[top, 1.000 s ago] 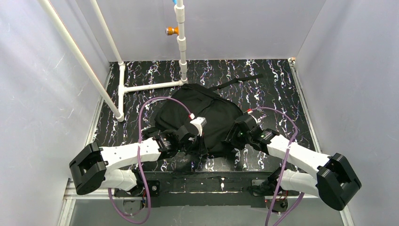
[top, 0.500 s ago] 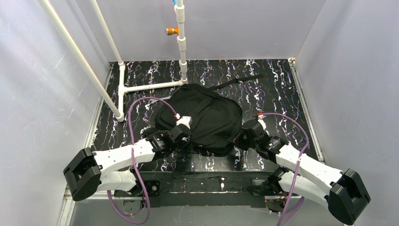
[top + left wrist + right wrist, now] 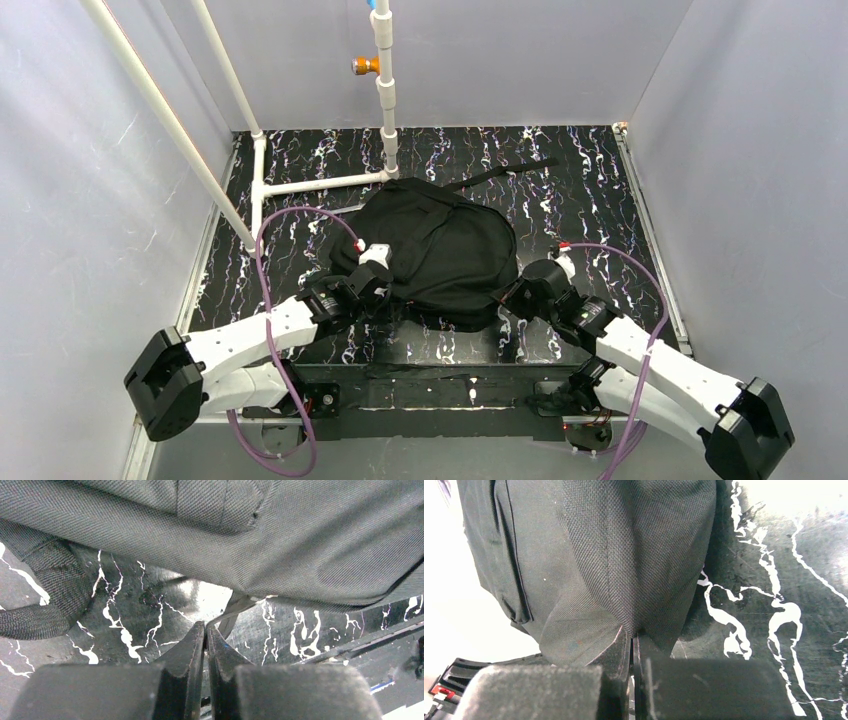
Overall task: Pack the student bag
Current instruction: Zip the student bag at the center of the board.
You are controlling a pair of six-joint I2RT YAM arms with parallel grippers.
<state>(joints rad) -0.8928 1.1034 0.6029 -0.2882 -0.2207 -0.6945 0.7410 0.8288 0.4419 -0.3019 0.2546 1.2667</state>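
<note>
The student bag (image 3: 445,250), a large black fabric backpack, lies flat in the middle of the black marbled table. My left gripper (image 3: 390,300) is at its near left edge. In the left wrist view its jaws (image 3: 205,626) are shut, and a thin grey strip (image 3: 231,612) runs from their tips up under the bag's edge (image 3: 280,540). My right gripper (image 3: 504,297) is at the bag's near right edge. In the right wrist view its jaws (image 3: 632,641) are shut on a pinched fold of the bag's fabric (image 3: 624,570).
A white pipe frame (image 3: 320,183) stands at the back left, just behind the bag. A black strap (image 3: 505,172) trails from the bag toward the back. A webbing loop (image 3: 45,610) lies left of my left gripper. Grey walls close in both sides.
The left gripper has moved left, the right one slightly right. The bag's near side, bunched up before, now lies flatter.
</note>
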